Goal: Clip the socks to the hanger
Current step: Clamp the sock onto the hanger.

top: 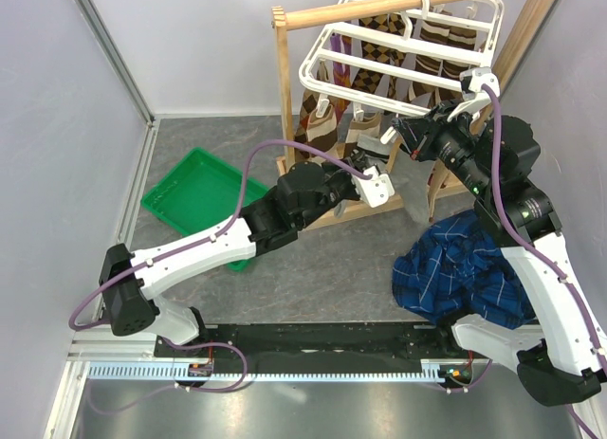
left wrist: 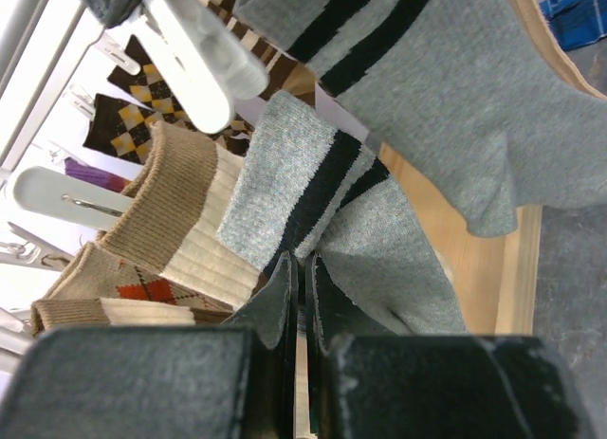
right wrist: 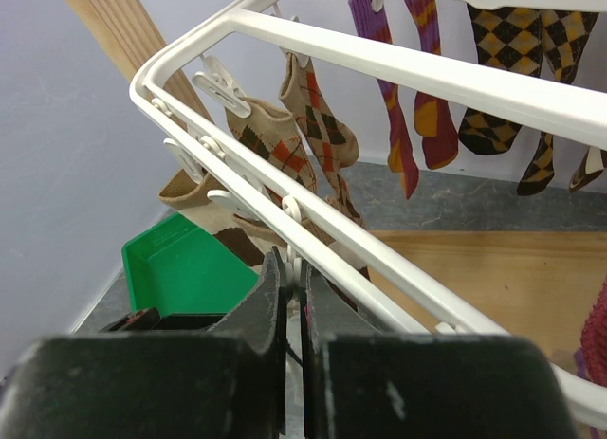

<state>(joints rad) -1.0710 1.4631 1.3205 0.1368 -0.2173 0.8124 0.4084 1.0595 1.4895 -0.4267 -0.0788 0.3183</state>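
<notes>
Now the left gripper [left wrist: 302,280] pinches the grey sock [left wrist: 379,240] by a thin fold, the right gripper [right wrist: 294,273] pressed together at the hanger [right wrist: 398,62]; a tug could slip it free.

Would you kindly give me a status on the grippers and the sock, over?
Left gripper shut on grey sock. Right gripper shut at hanger rail, hold unclear. Sock not yet clipped. Second grey sock hangs close beside it.

Lighting is bright, even and diffuse in all views; shadows on the table [top: 360,259] are soft and faint. In the left wrist view the nearest clip [left wrist: 204,60] is out of focus. In the right wrist view the white hanger [right wrist: 427,74] is clearly exposed.
</notes>
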